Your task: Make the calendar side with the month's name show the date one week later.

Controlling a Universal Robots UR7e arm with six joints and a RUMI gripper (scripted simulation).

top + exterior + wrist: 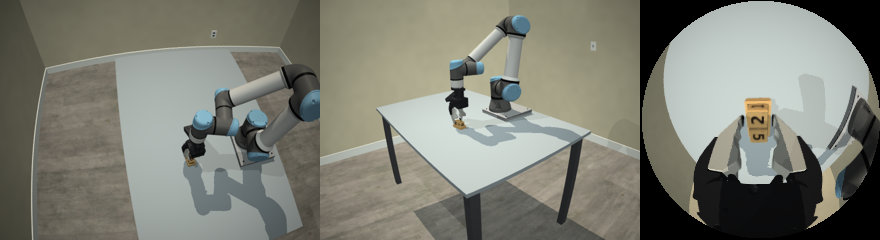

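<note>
A small wooden calendar (191,164) stands on the grey table, also seen in the exterior view (459,125). In the wrist view two wooden cubes lie in a row between my fingers. The middle cube (758,120) shows a 2 on top and the near cube (758,135) shows a 5. A wooden piece (758,106) with a dark mark lies just beyond them. My gripper (757,115) (456,117) hangs straight down over the cubes, fingers on either side of them with thin gaps, slightly open. The month name side is not readable.
The robot base plate (506,113) sits on the table behind and to the right of the calendar. The table edge (423,155) runs in front of it. The arm's shadow (500,131) falls to the right.
</note>
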